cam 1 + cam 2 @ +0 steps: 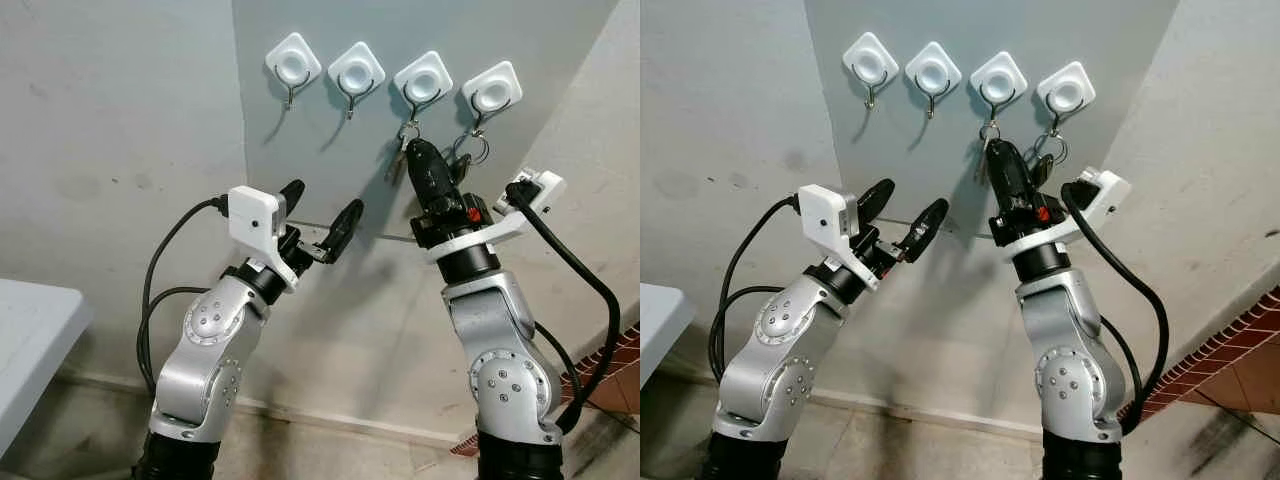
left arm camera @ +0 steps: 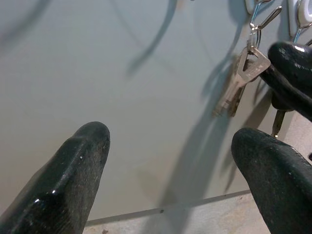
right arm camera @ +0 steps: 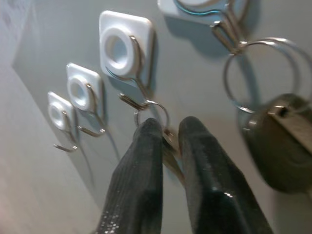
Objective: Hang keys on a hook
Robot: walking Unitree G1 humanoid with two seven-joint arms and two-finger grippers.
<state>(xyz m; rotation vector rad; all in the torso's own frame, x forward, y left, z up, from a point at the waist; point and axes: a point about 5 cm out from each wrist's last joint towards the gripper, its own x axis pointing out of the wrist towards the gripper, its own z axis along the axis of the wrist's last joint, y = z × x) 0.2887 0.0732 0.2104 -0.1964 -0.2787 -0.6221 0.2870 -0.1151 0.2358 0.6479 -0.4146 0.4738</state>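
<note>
Four white hooks sit in a row on the grey wall. The two on the left, hook one (image 1: pixel 293 62) and hook two (image 1: pixel 356 70), are bare. From the third hook (image 1: pixel 423 77) a key ring (image 3: pixel 152 112) hangs with silver keys (image 2: pixel 243 73). My right gripper (image 3: pixel 170 127) is raised to it, its fingers slightly apart beside the keys just below the ring. The fourth hook (image 1: pixel 491 90) carries another ring with a dark-headed key (image 3: pixel 282 141). My left gripper (image 1: pixel 322 205) is open and holds nothing, out from the wall, lower than the hooks and left of the right gripper.
A white table corner (image 1: pixel 30 340) stands at the lower left. The wall turns a corner to the right of the hooks, with brick-patterned floor (image 1: pixel 625 370) at its foot. Black cables (image 1: pixel 575 270) loop off both wrists.
</note>
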